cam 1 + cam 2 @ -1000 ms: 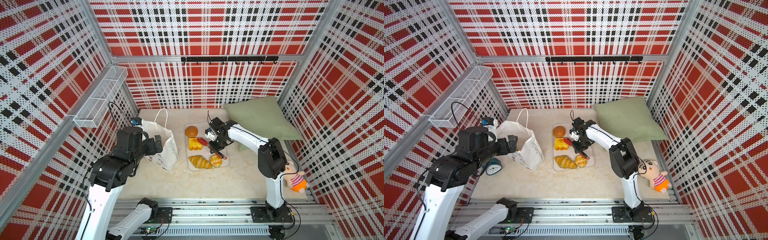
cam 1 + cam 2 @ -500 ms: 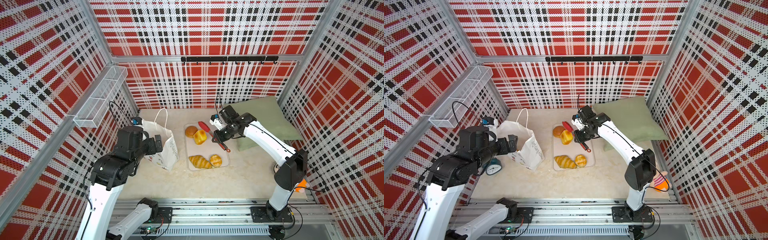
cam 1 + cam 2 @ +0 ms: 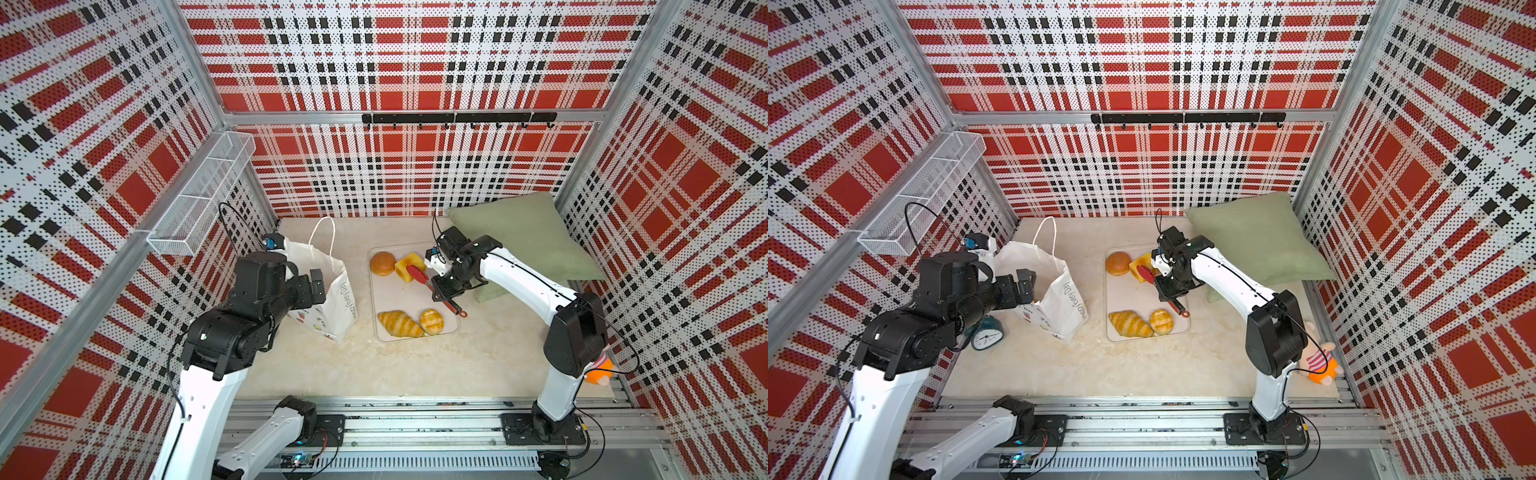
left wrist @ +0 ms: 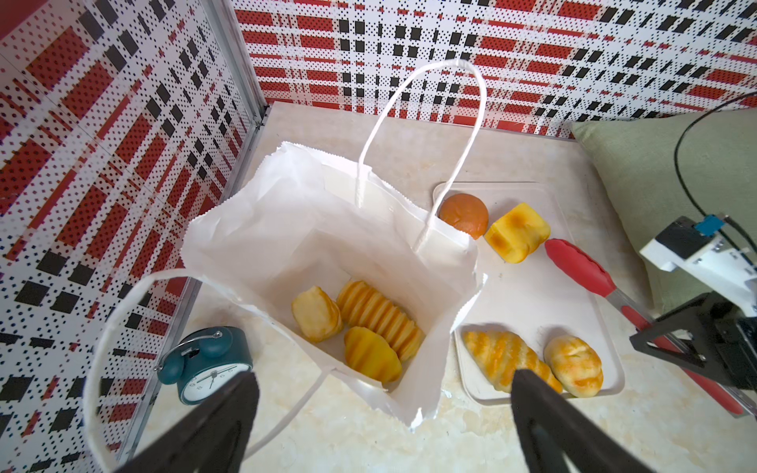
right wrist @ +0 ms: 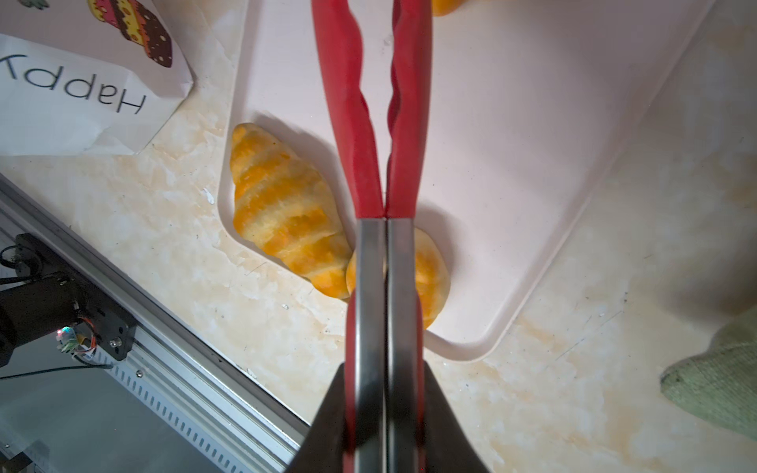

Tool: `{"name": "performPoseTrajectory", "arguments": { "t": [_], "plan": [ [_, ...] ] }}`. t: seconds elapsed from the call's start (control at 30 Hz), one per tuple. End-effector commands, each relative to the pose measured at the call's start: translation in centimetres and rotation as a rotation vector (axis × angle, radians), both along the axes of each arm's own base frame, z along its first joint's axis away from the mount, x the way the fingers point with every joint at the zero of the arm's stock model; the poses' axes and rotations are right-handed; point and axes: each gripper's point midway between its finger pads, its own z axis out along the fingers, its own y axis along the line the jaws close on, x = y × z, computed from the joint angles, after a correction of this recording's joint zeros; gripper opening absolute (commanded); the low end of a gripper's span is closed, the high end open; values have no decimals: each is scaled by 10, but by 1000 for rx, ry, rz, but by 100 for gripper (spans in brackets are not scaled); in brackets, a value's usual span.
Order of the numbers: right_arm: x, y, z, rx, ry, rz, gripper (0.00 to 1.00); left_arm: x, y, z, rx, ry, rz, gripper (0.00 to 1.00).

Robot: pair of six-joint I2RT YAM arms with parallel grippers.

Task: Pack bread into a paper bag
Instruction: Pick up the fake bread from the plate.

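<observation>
The white paper bag [image 3: 332, 286] stands open at the left. Inside it the left wrist view shows three pieces of bread: a ridged loaf [image 4: 381, 313] and two small rolls [image 4: 316, 314]. My left gripper [image 4: 383, 374] hangs open over the bag's near edge. On the white tray [image 3: 415, 299] lie a brown bun [image 3: 382, 263], yellow toast [image 3: 409, 266], a croissant [image 3: 400, 324] and a small roll [image 3: 431, 321]. My right gripper [image 5: 385, 368] is shut on the red-tipped tongs [image 5: 368, 123]. The tongs are squeezed together and empty, with their tips beside the toast.
A green cushion [image 3: 523, 232] lies at the back right, close behind my right arm. A teal alarm clock [image 3: 986, 334] stands left of the bag. A plush toy [image 3: 1318, 361] sits at the right front edge. A wire basket [image 3: 199, 199] hangs on the left wall.
The toast went from the tray's middle to the back, beside the bun. My right arm swung with the tongs, whose tips now rest next to the toast. The left arm stayed still.
</observation>
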Motion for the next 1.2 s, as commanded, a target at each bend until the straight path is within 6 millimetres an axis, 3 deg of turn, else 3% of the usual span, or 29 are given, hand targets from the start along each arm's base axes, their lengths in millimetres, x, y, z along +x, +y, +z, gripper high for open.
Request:
{"name": "performPoseTrajectory", "arguments": {
  "t": [0.0, 0.23, 0.33, 0.53, 0.93, 1.17],
  "plan": [
    [15, -1, 3, 26, -28, -5, 27, -1, 3, 8, 3, -31, 10, 99],
    [17, -13, -13, -24, 11, -8, 32, 1, 2, 8, 7, -28, 3, 99],
    [7, -21, -16, -35, 43, -3, 32, 1, 2, 9, 5, -30, 2, 99],
    [-12, -38, 8, -26, -1, -16, 35, 3, 0, 4, 7, -21, -2, 99],
    [-84, -74, 29, -35, 61, -42, 42, 7, -8, 3, -17, -27, -33, 99],
    [-110, -84, 23, -39, 119, -60, 45, 12, -16, 3, -38, -36, -65, 99]
  ]
}}
